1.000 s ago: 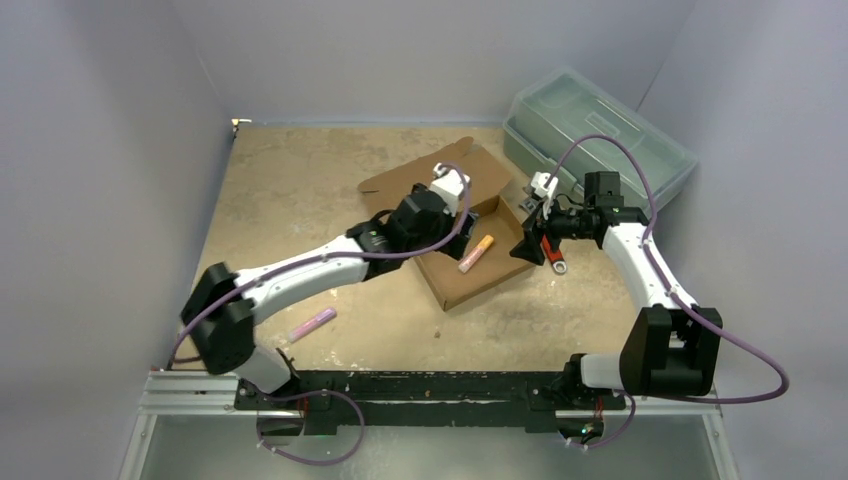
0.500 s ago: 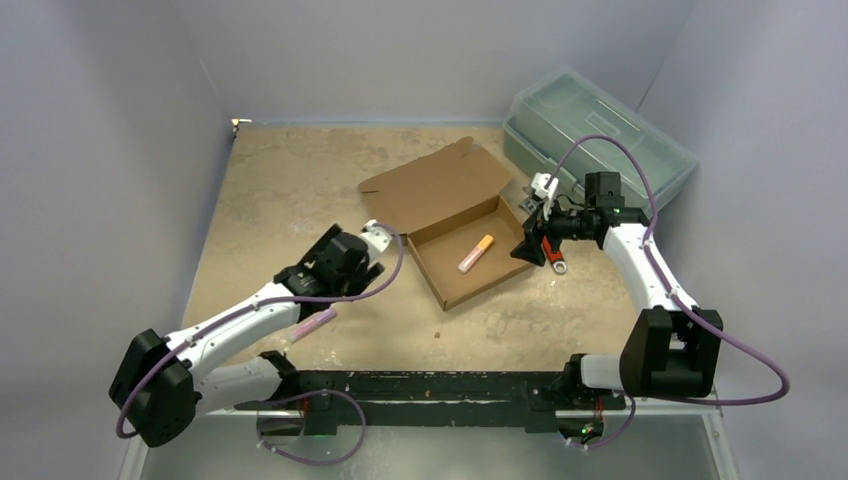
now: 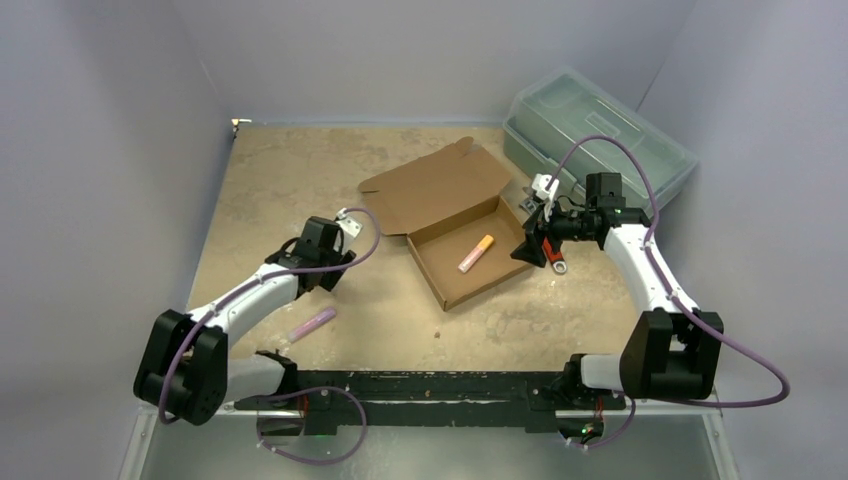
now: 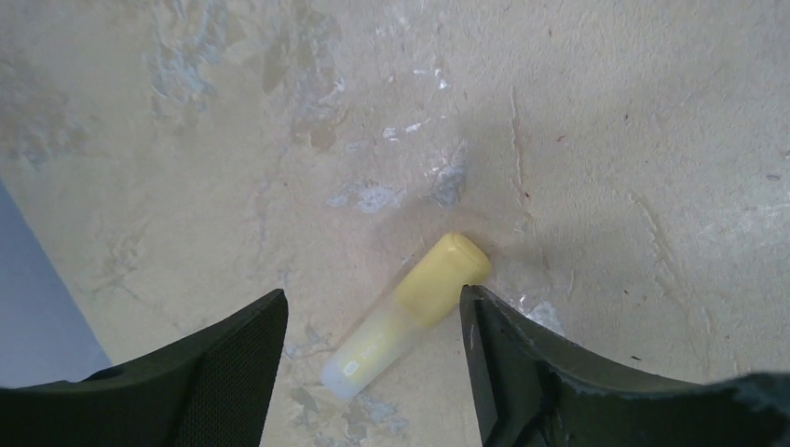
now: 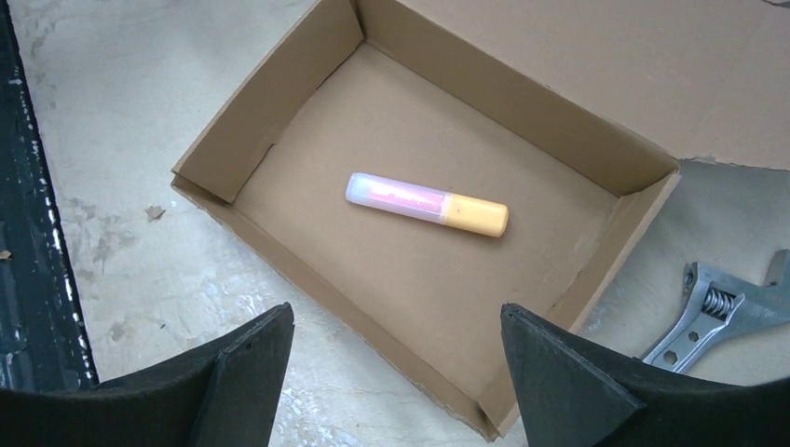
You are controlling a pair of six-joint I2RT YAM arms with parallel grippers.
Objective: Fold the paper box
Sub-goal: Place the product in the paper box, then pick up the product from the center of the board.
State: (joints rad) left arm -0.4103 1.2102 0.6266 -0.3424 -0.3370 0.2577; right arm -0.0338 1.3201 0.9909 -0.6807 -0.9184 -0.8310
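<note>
Brown corrugated cardboard is the main thing here. The paper box [image 3: 440,188] sits near the middle of the table [image 3: 270,190], a bit right of centre and turned at an angle. The tray half is stood up into four low walls. The lid panel lies flat and open on the table along the tray's far-left side, so it's not closed up. Inside the tray an orange-capped marker [image 5: 427,204] lies flat, roughly in the middle, clear of every wall.

The right gripper [image 5: 396,312] hangs just off the tray's right side and looks down into it. Its fingers are spread wide with nothing between them, so it's holding nothing. An adjustable wrench [image 5: 713,317] with a red handle lies on the table just beside that same side of the box. Behind it, in the far right corner, there's a translucent grey-green plastic toolbox [image 3: 597,140].

The left gripper [image 4: 373,298] is well to the left of the box, low over bare tabletop. Its jaws are apart, and a yellow-capped marker [image 4: 410,312] lies on the table under the gap, cap end toward one finger. It isn't pinched. I can't tell if the cap touches that finger. The top view hides this marker under the gripper. A pink marker [image 3: 312,323] lies on the table closer to the arm bases, near the left arm.
</note>
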